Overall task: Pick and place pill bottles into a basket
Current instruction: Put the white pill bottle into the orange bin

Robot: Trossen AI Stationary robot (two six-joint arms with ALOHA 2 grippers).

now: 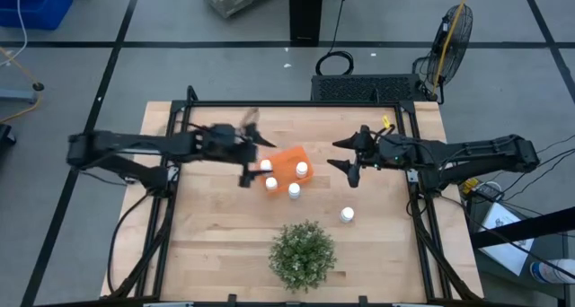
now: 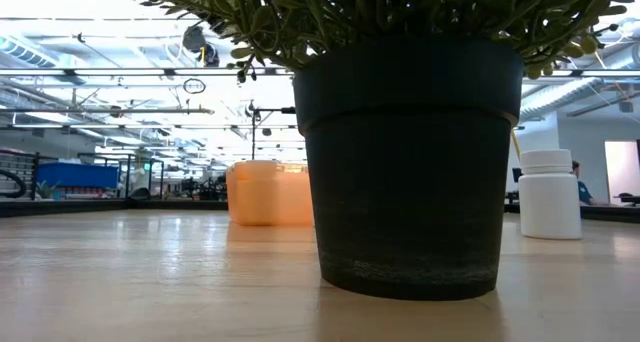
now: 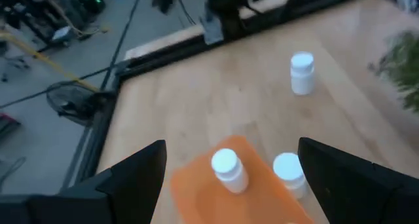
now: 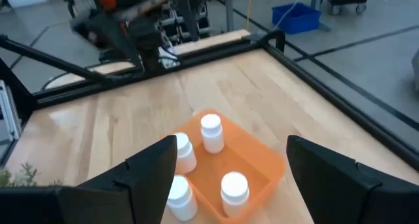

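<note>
The orange basket (image 1: pixel 286 165) sits near the middle of my wooden table (image 1: pixel 216 235), turned at an angle. From above, two white pill bottles stand inside it, one (image 1: pixel 266 166) at the end nearest my left arm and one (image 1: pixel 302 170) at the end nearest my right arm. Two more sit along its near edge: one (image 1: pixel 271 183) and one (image 1: pixel 294 190); from overhead I cannot tell whether they are inside the rim or touching it from outside. In my right wrist view, two bottles (image 4: pixel 211 131) (image 4: pixel 234 188) clearly stand within the orange walls, and two others (image 4: pixel 182 152) (image 4: pixel 178 196) sit at the edge.

A fifth bottle (image 1: pixel 347 214) stands alone on the bare wood, well apart from the basket, toward my right side and near the green potted plant (image 1: pixel 302 253). In the low view the plant's dark pot (image 2: pixel 408 162) fills the foreground and hides part of the basket (image 2: pixel 268 192) behind it; the lone bottle (image 2: pixel 549 193) shows beside the pot.

My left gripper (image 1: pixel 252 154) hangs just over the basket's left end, fingers spread wide, holding nothing. My right gripper (image 1: pixel 350 160) hovers beside the basket toward my right, also spread wide and empty. A black frame (image 1: pixel 296 104) runs around the table.
</note>
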